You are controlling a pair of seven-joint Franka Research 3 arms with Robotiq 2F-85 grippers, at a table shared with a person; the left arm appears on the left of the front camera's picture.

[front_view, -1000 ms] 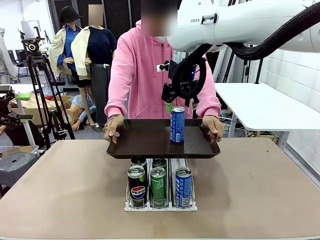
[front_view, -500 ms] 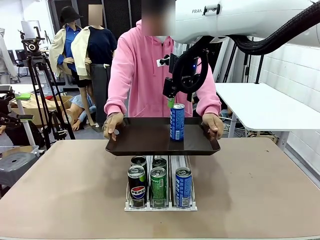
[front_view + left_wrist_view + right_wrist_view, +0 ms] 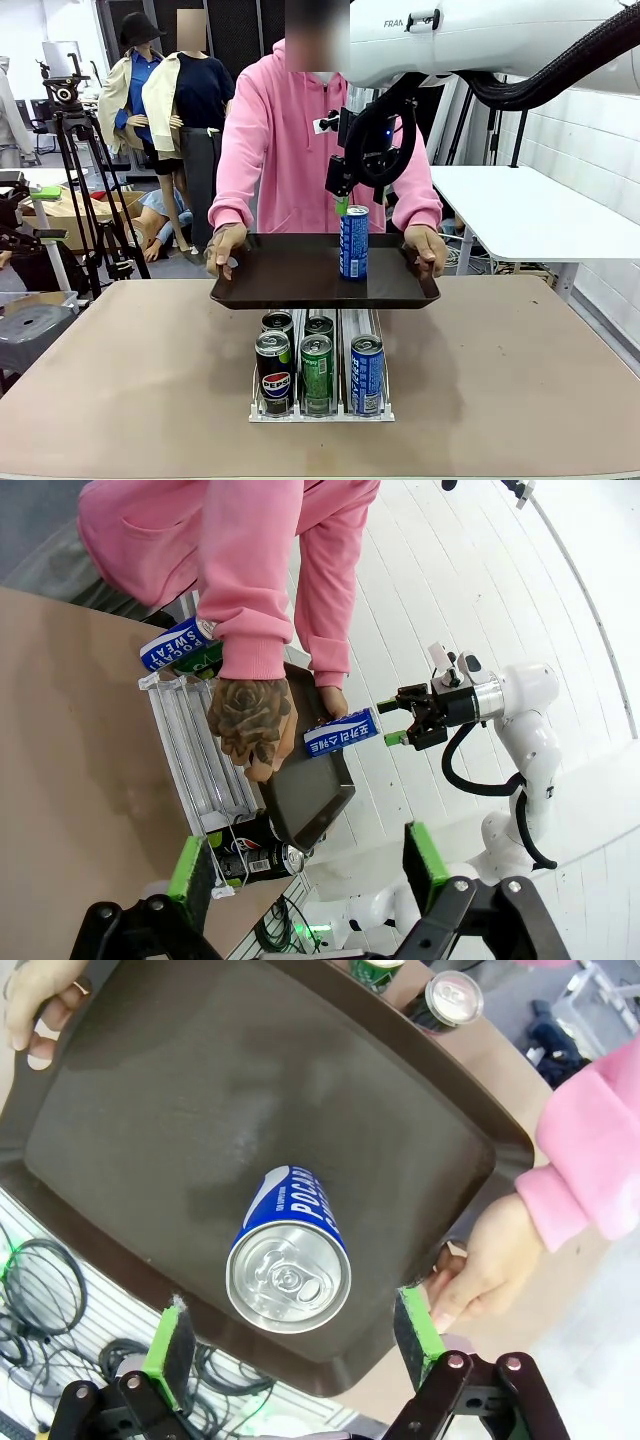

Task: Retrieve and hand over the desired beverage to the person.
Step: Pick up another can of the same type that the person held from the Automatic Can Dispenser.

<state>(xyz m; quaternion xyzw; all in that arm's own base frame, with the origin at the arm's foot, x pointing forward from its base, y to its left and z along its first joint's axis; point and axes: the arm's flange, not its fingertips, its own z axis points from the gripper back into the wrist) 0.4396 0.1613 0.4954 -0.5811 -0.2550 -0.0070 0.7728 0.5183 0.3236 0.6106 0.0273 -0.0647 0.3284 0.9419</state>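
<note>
The person point(image 3: 280, 150) holds the tray point(image 3: 290, 285), on which the blue can point(image 3: 354, 243) stands upright right of centre, with the right gripper point(image 3: 342, 207) just above, spread wide and empty; the left gripper point(image 3: 310, 865) is equally wide.

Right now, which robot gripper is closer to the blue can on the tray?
Right. The right gripper hovers open directly above the blue can on the tray; the left gripper is far off, with the can small in its view.

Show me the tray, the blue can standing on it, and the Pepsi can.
Tray point(image 3: 280, 272): front view, bare floor, left half.
Blue can point(image 3: 354, 243): front view, label middle.
Pepsi can point(image 3: 274, 383): front view, its logo.
</note>
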